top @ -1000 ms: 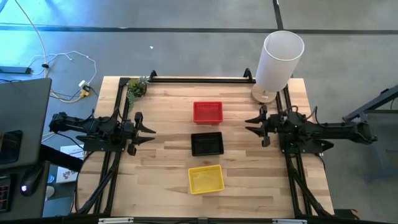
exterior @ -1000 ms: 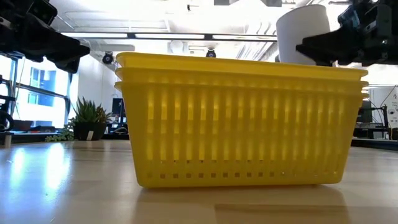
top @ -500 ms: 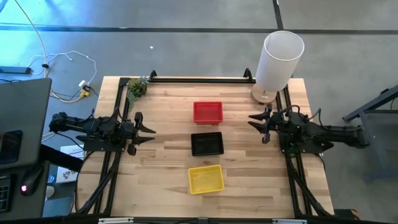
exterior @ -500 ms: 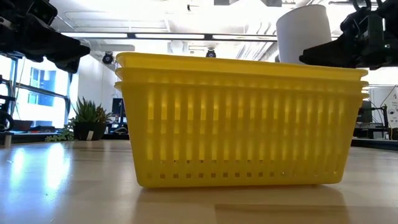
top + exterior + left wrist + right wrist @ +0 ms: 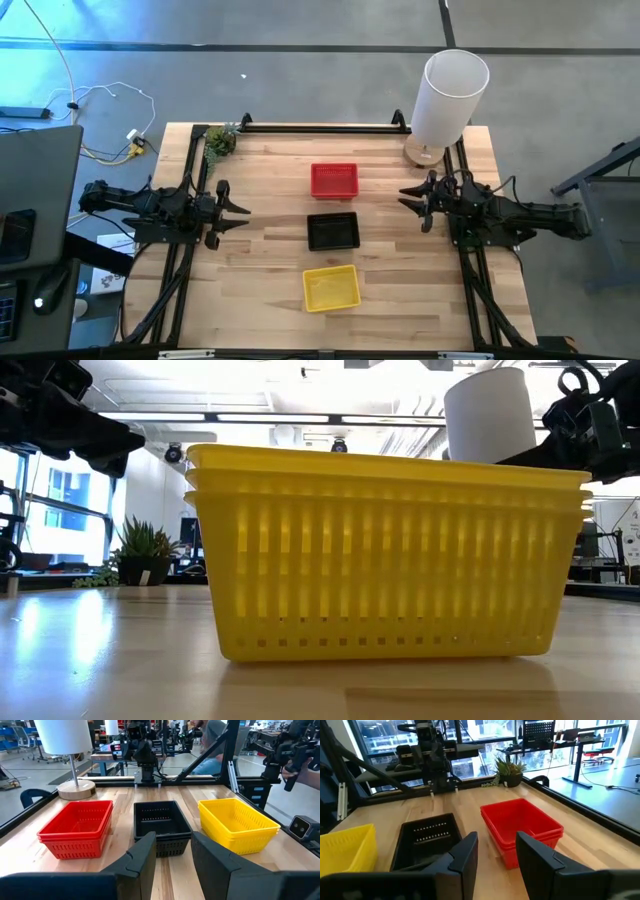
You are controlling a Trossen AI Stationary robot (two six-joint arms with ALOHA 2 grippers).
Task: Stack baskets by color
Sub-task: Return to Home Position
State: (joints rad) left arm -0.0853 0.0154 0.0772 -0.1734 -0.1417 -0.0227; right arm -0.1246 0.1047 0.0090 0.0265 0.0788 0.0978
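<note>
Seen from above, 3 basket stacks sit in a line down the middle of the wooden desk (image 5: 270, 160). The red stack (image 5: 334, 180) is nearest the white lamp (image 5: 450, 95), the black stack (image 5: 332, 231) is in the centre, and the yellow stack (image 5: 331, 288) is at the far end. The left gripper (image 5: 245, 215) hovers at the desk's left side and the right gripper (image 5: 402, 197) at its right side. Both have their jaws parted, empty, and are well apart from the baskets.
</note>
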